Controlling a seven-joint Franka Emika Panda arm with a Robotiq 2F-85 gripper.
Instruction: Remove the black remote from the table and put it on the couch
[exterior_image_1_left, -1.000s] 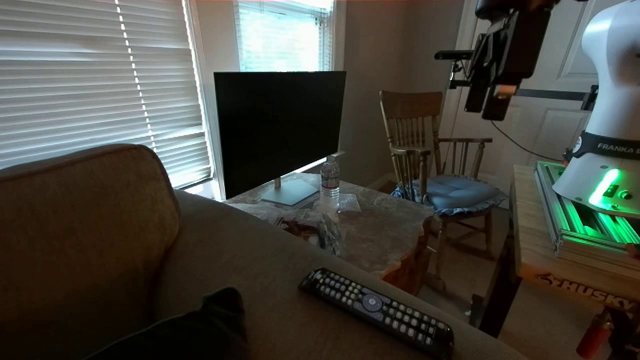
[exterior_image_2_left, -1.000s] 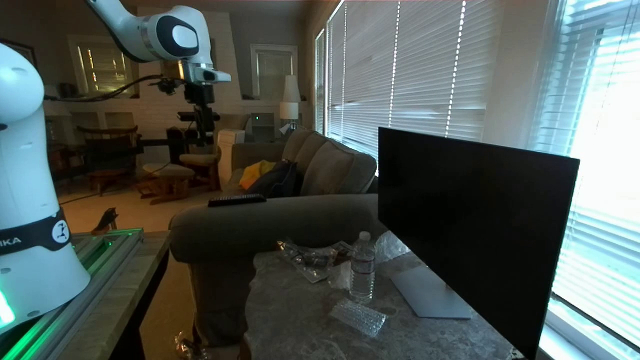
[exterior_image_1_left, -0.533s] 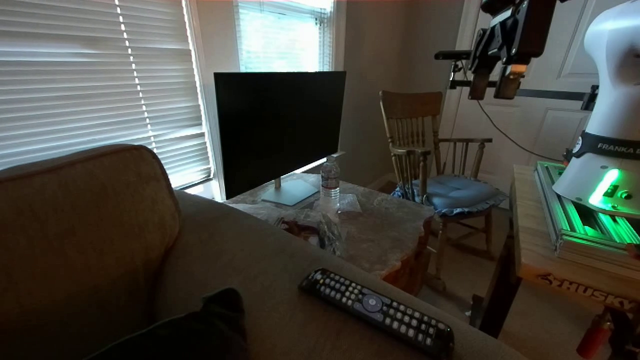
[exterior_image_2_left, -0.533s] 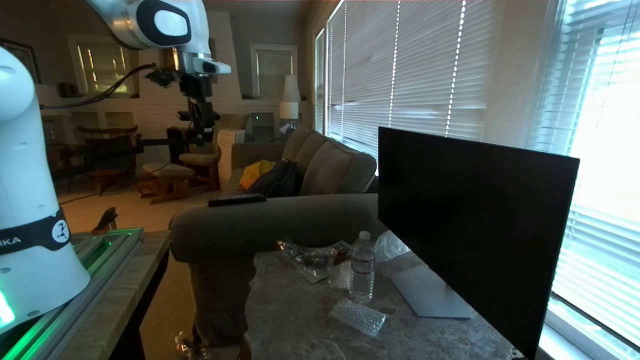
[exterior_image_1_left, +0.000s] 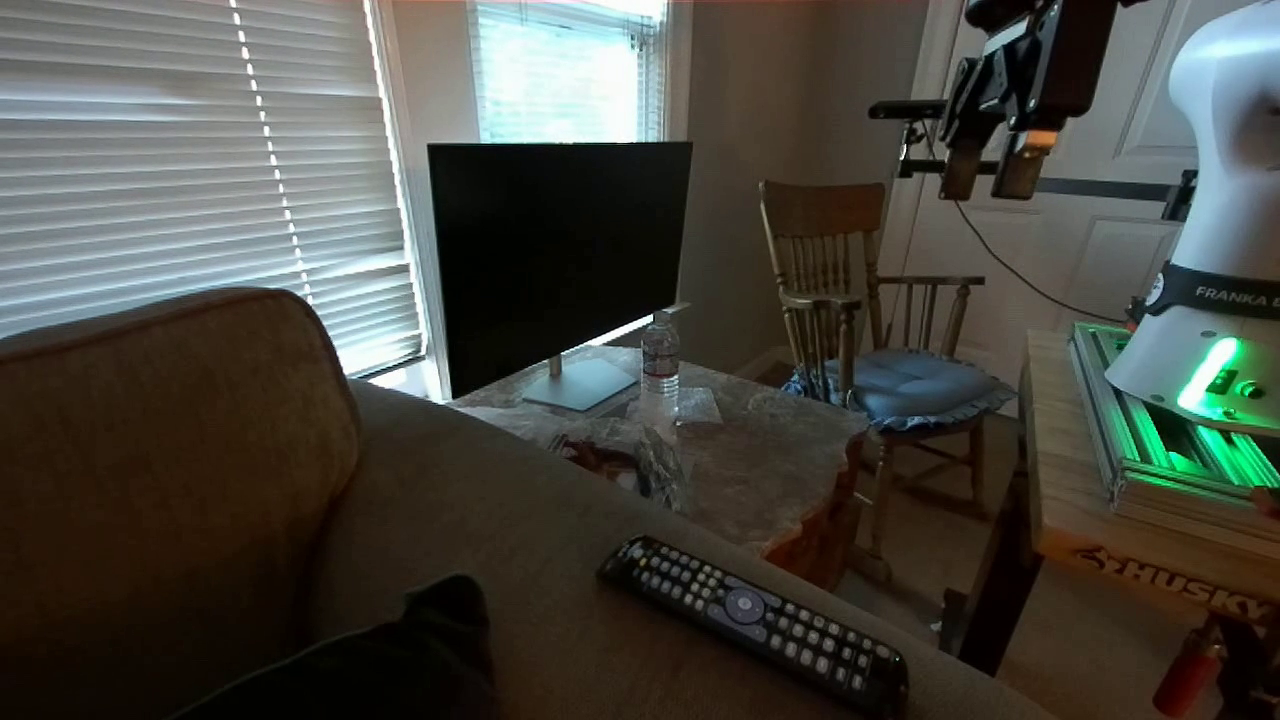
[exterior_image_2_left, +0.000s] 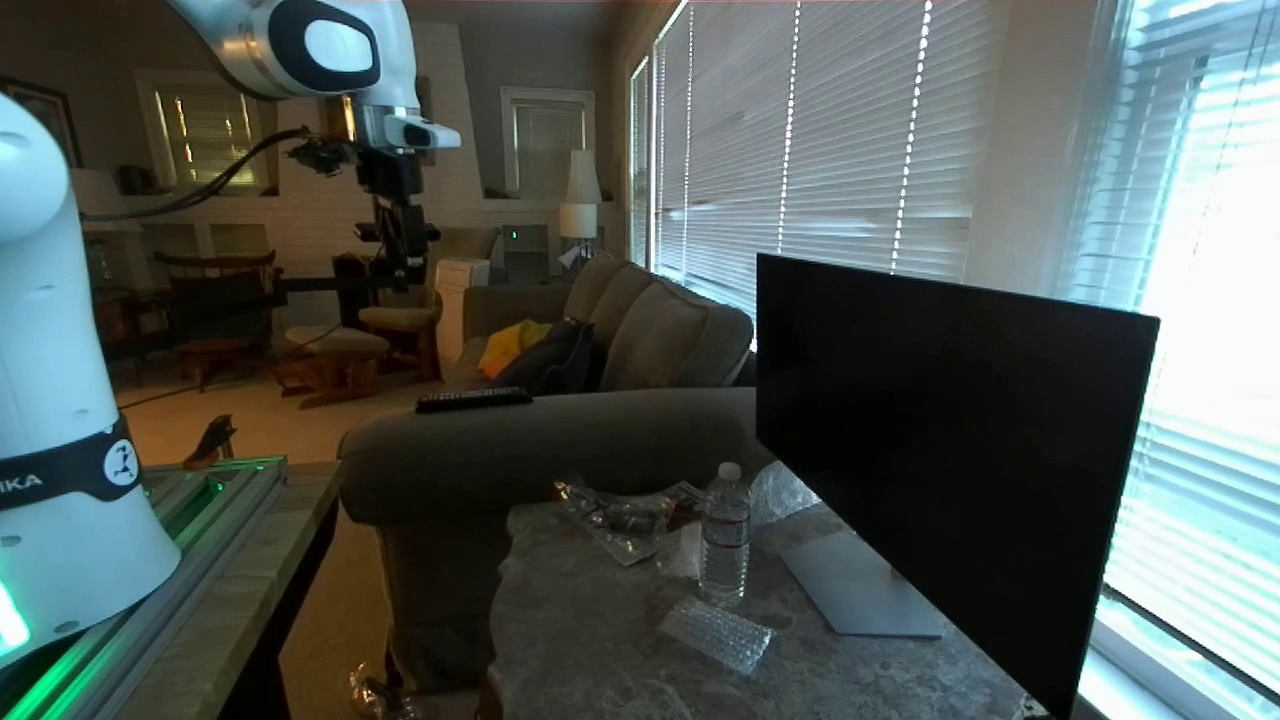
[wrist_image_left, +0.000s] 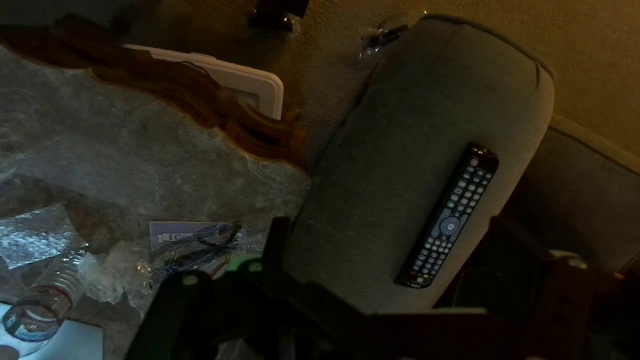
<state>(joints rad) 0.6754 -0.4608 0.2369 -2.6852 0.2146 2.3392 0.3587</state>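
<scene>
The black remote (exterior_image_1_left: 752, 625) lies flat on the arm of the couch (exterior_image_1_left: 480, 490). In an exterior view the remote (exterior_image_2_left: 475, 401) rests along the top of the couch arm (exterior_image_2_left: 600, 440). In the wrist view the remote (wrist_image_left: 450, 220) lies slantwise on the couch arm (wrist_image_left: 380, 160), between the dark fingers but well beyond them. My gripper (exterior_image_1_left: 990, 188) is open and empty, raised in the air. It also shows above the couch arm in an exterior view (exterior_image_2_left: 405, 275). The table (exterior_image_1_left: 765, 450) stands beside the couch arm; its plastic-covered top also shows in the wrist view (wrist_image_left: 150, 150).
A large black screen (exterior_image_2_left: 950, 450) and a water bottle (exterior_image_2_left: 725, 540) stand on the table, with bubble wrap (exterior_image_2_left: 717, 634) and plastic bags. A dark pillow (exterior_image_1_left: 400, 650) lies on the couch. A wooden chair (exterior_image_1_left: 825, 215) stands behind the table. My base is on a wooden bench (exterior_image_1_left: 1060, 470).
Over the last second my gripper has moved up, and its fingers are still wide apart. In the last half second it has hardly moved. The remote has not moved.
</scene>
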